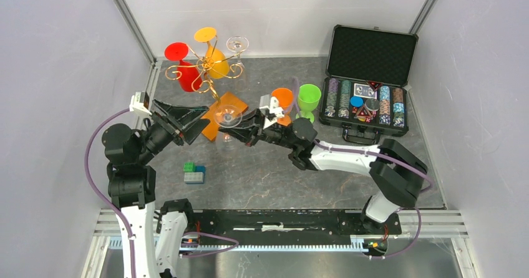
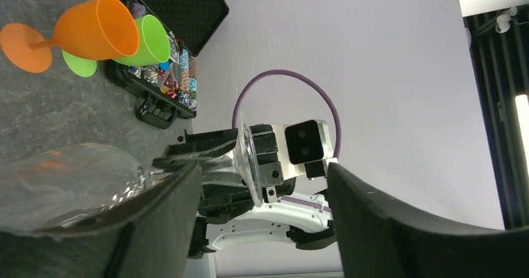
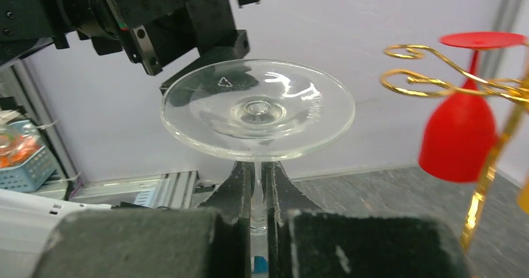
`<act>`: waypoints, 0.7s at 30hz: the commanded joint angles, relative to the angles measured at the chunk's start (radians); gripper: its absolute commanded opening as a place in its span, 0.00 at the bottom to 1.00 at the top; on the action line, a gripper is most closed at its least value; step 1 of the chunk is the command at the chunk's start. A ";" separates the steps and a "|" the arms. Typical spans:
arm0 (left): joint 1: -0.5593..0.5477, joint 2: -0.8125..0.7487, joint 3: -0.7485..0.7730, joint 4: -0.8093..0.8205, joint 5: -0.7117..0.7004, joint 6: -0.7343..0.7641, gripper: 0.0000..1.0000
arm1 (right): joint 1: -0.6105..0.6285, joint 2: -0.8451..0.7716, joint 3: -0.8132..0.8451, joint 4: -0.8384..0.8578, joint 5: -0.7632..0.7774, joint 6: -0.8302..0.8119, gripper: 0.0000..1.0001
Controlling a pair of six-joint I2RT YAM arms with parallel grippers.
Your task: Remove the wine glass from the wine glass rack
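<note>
R fingers pinched tight on the clear wine glass stem, foot up. L fingers spread wide, holding nothing, near glass's 9 o'clock. Rack at 11.

R wrist: clear wine glass bowl was hidden under fingers at 6 o'clock; rack was cut off at 3. L wrist: bowl was blurred, cropped at 8.

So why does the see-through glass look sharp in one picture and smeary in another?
Right wrist view: the foot of the clear wine glass is sharp with glints, the right gripper close to the lens soft. Left wrist view: its bowl sits near the lens and blurs. Top view: even light, all crisp.
</note>
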 commanded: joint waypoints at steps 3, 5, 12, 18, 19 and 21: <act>-0.004 -0.020 -0.018 0.041 -0.037 0.050 0.83 | -0.003 -0.232 -0.197 0.220 0.361 0.052 0.00; -0.008 -0.007 -0.031 0.043 -0.040 0.081 0.85 | -0.005 -0.297 -0.271 0.263 0.483 0.072 0.00; -0.233 0.100 -0.043 0.119 -0.138 0.150 0.91 | -0.016 -0.520 -0.399 0.189 0.815 0.128 0.00; -0.535 0.248 -0.049 0.216 -0.358 0.162 0.87 | -0.034 -0.619 -0.292 -0.269 1.061 0.234 0.00; -0.559 0.257 -0.041 0.214 -0.394 0.173 0.87 | -0.037 -0.637 -0.310 -0.242 1.066 0.243 0.00; -0.596 0.275 -0.029 0.218 -0.430 0.177 0.88 | -0.041 -0.667 -0.335 -0.221 1.082 0.251 0.00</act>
